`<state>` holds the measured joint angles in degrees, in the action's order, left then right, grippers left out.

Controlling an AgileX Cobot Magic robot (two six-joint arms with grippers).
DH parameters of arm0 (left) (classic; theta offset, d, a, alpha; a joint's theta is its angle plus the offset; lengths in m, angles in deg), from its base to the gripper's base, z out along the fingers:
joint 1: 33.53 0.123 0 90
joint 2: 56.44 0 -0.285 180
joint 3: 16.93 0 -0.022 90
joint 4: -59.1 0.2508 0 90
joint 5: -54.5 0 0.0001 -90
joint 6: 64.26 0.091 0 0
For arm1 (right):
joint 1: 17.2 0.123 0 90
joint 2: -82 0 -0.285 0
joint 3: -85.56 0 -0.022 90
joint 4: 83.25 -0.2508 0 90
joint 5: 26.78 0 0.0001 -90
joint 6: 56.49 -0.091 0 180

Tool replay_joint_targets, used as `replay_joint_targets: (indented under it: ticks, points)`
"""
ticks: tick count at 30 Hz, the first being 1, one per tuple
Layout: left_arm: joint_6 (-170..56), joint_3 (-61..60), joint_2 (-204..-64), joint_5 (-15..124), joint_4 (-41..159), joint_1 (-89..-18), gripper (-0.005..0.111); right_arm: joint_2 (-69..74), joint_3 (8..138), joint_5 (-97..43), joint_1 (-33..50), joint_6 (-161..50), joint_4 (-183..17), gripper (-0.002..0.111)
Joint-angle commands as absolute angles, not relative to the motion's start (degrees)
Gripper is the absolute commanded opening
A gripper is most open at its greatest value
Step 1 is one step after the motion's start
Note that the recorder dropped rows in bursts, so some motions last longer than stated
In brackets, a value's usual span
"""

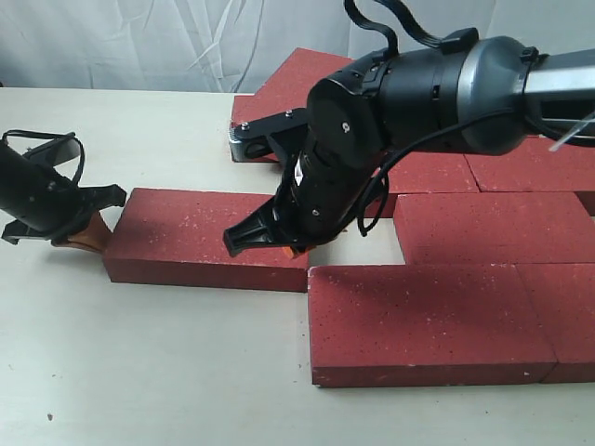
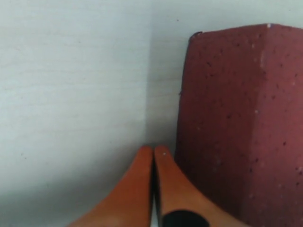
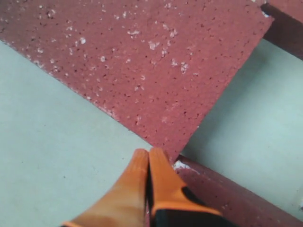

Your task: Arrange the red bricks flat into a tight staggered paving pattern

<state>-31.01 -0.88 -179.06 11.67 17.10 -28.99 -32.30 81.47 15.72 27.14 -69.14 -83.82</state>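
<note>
Surface: pale table (image 1: 167, 372), matte and bare near the front edge.
Bricks: dark-red bricks (image 1: 465, 242) speckled with white lie flat on the right half of the table, in staggered rows.
Front row: front brick (image 1: 428, 321) touches a second one at the right edge of the exterior view.
Middle row: middle brick (image 1: 493, 228) sits behind the front row, offset to the right of the front brick's left end.
Back: rear bricks (image 1: 535, 163) lie partly hidden behind the right arm; another brick (image 1: 297, 79) lies at an angle farther back.
Loose brick: loose brick (image 1: 200, 237) lies flat left of the middle row, well apart from the middle brick. Its right front corner meets the front brick's left rear corner.
Gap: strip of bare table (image 1: 367, 246) between the loose brick and the middle brick.
Right gripper: right gripper (image 1: 279, 243) has its orange fingers (image 3: 158, 175) pressed together, holding nothing. Its tips are at the loose brick's right front corner; whether they touch it I cannot tell.
Left gripper: left gripper (image 1: 88, 232) is also closed and empty, fingers (image 2: 137, 189) together, low over the table, just beside the loose brick's left end face.
Right arm: black arm (image 1: 418, 88) reaches in from the right, over the rear bricks.
Backdrop: crumpled white sheet (image 1: 139, 42) behind the table.
</note>
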Motion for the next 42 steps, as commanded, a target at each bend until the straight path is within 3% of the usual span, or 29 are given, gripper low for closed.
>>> replay_joint_targets:
  ticks: [1,16,24,30,38,42]
  points:
    - [-31.3,-0.7,-179.2,9.1,17.3,-29.1,0.000,-31.7,81.2,15.2,26.8,-69.1,-83.2,-0.001]
    - [-31.3,-0.7,-179.2,3.8,18.9,-29.1,0.000,-31.7,81.2,14.5,26.8,-70.5,-81.3,-0.001]
    - [-33.1,-0.7,-179.2,6.8,19.8,-24.0,0.000,-30.0,81.2,15.3,26.0,-91.7,-61.1,-0.001]
    - [-32.3,-0.7,-179.2,8.2,17.6,-24.4,0.000,-29.7,81.2,16.4,22.0,-85.7,-70.2,-0.001]
    - [-32.2,-0.7,-179.2,11.2,16.4,-25.7,0.000,-32.4,81.2,22.4,22.2,-57.9,-94.4,-0.001]
    - [-32.2,-0.7,-179.2,11.3,16.3,-25.7,0.000,-36.8,81.2,23.3,22.2,-56.0,-97.1,-0.001]
